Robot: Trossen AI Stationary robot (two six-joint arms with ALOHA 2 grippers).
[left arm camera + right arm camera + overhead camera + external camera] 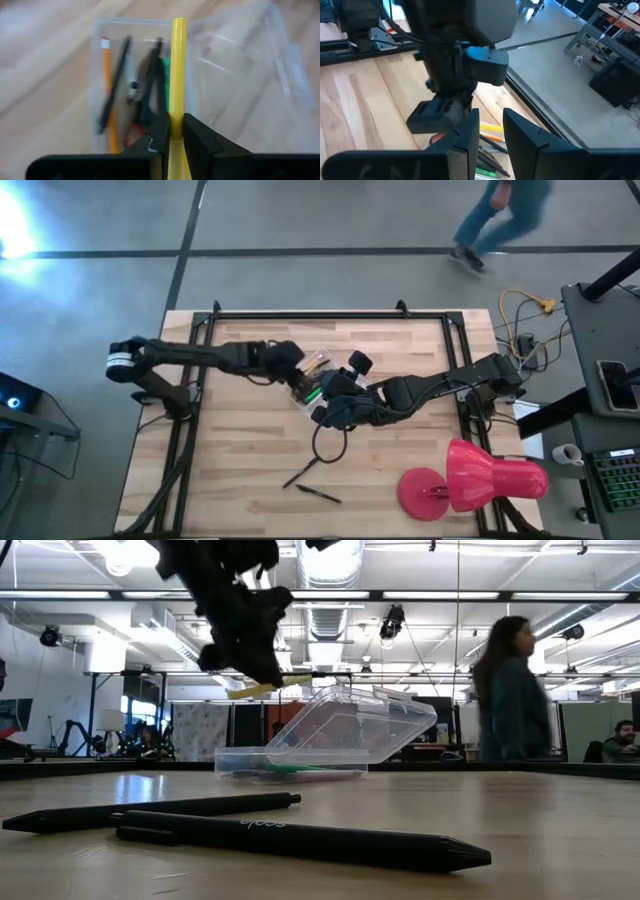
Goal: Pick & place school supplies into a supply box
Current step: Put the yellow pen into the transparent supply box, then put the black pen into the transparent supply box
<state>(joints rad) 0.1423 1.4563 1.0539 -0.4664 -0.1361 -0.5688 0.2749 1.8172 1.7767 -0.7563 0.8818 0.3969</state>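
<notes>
Left gripper (173, 131) clenched on yellow marker (177, 75), poised over open supply box (142, 30); seen plainly only in left wrist view, both fingers pressed against the marker barrel. Same view down into the box: orange pencil (108, 85) along one wall, two dark pens (114, 85) beside it, green pen (164, 80) partly behind the marker, red scissor handles (135, 136) near the fingers.

High view: both arms met over the box (312, 375) at table centre, left gripper (300, 364) on its left side, right gripper (322, 402) just beside it; box contents mostly covered by the arms, a green streak (313, 392) visible. Two loose black pens (312, 478) on the wooden table (240, 470) nearer the front edge, well apart from the box; red lamp (475, 477) standing at front right. Person (500, 215) walking on the floor beyond the table.

Low view: marker (252, 690) held tilted above the box (290, 762), clear of it; hinged lid (365, 725) standing open and slanted. Loose black pens (300, 838) in the foreground. Person (512, 695) standing behind the table.

Right wrist view: right gripper (492, 132) mostly shut, fingers slightly parted with nothing between them, low over pens in the box; left arm's wrist directly ahead
</notes>
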